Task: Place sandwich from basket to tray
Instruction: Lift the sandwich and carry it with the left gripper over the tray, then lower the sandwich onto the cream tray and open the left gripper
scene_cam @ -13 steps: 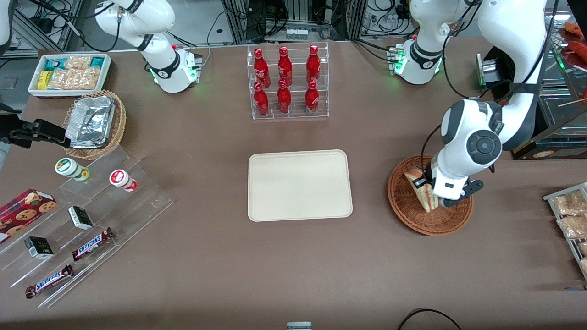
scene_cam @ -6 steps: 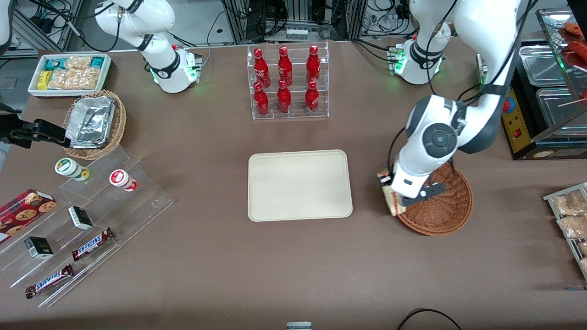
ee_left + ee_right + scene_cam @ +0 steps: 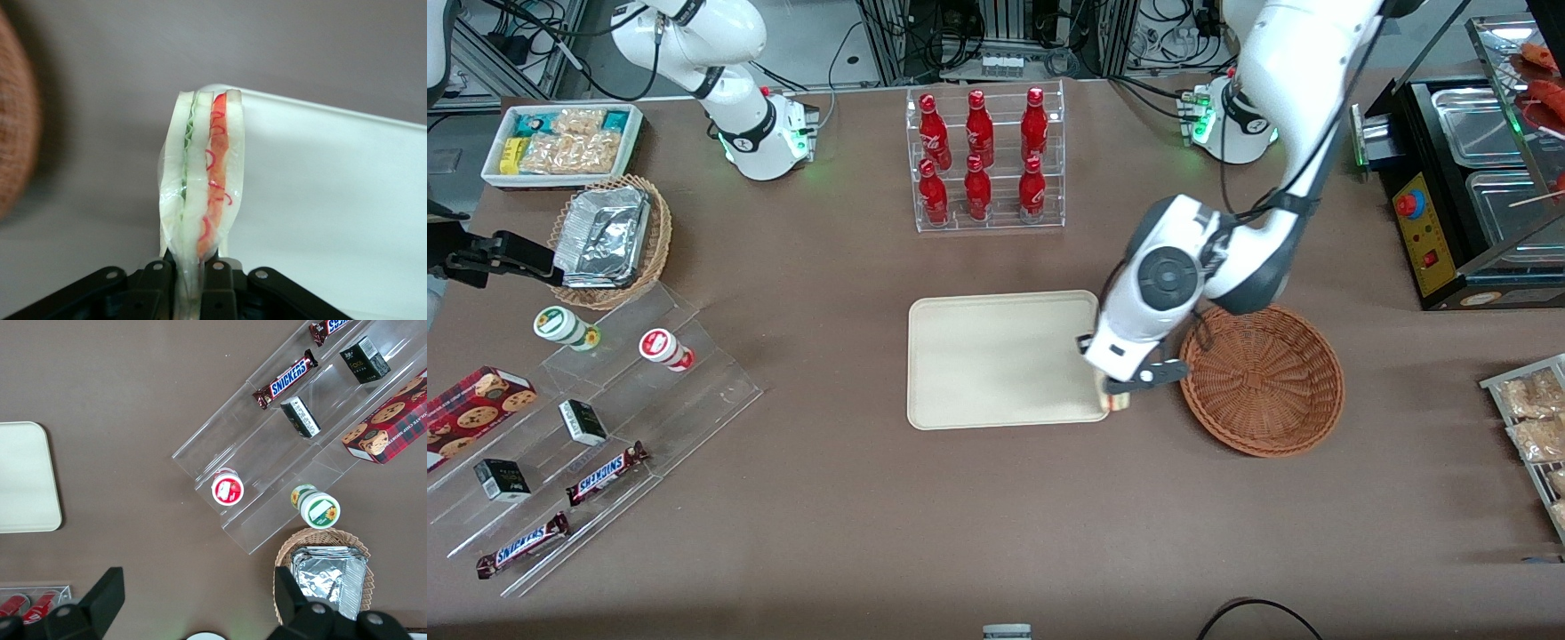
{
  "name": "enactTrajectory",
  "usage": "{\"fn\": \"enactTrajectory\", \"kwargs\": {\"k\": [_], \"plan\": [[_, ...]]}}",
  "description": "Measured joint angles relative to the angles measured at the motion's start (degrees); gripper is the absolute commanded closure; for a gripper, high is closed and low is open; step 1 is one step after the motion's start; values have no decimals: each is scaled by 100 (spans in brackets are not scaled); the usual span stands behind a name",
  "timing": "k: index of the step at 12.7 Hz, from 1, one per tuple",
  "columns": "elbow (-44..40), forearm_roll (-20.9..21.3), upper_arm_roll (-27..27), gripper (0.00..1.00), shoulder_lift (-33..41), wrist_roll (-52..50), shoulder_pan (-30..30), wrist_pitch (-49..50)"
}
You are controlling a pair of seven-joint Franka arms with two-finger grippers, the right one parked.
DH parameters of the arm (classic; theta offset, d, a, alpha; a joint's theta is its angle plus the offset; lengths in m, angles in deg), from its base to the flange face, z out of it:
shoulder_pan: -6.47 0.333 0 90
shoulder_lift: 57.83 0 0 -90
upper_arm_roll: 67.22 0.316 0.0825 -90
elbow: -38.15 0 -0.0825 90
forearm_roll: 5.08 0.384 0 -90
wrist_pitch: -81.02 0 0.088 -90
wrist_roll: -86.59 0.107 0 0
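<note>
Tool: the left arm's tool (image 3: 1119, 391) hangs above the tray's edge on the side facing the basket; in the wrist view its black fingers (image 3: 155, 283) are clamped on the base of the sandwich.
Sandwich: a wedge (image 3: 202, 187) in clear wrap, held edge-on with white bread slices around a green layer and a red-pink layer. In the front view only a small pale tip (image 3: 1120, 404) shows under the tool, over the tray's rim near the corner closest to the front camera. It is off the surface and out of the basket.
Tray: cream-beige, rectangular with rounded corners (image 3: 1000, 360), flat on the surface mid-table. In the wrist view its rim (image 3: 320, 110) passes beneath the sandwich.
Basket: round, reddish-brown wicker (image 3: 1263, 378), just beside the tray toward the working arm's end, with no contents visible.
Surface: brown covering (image 3: 996, 516).
Bottle rack: clear tiered stand with six red bottles (image 3: 983, 160), farther from the front camera than the tray.
Foil-tray basket: lighter tan wicker with silver foil trays (image 3: 609, 238), toward the parked arm's end.
Snack box: white box of packets (image 3: 562, 142), farther from the front camera than the foil-tray basket.
Acrylic steps: clear stepped display (image 3: 596, 436) carrying Snickers bars (image 3: 605, 473), small dark boxes, two round tubs and a cookie box (image 3: 471, 413).
</note>
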Motion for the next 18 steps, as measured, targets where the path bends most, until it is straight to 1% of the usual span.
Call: {"fn": "enactTrajectory", "kwargs": {"k": [3,7,10,13,18], "plan": [[-610,0,0,100,-618,-453,-502,-14],[-1213,0,3,100,-1120,-880,-949,-101],[-1420,0,4,100,-1251,-1008,-1072,-105],[-1452,1,4,100,-1262,-1227,-1147,-180],[-1452,1,12,100,-1360,-1303,-1166,-197]]}}
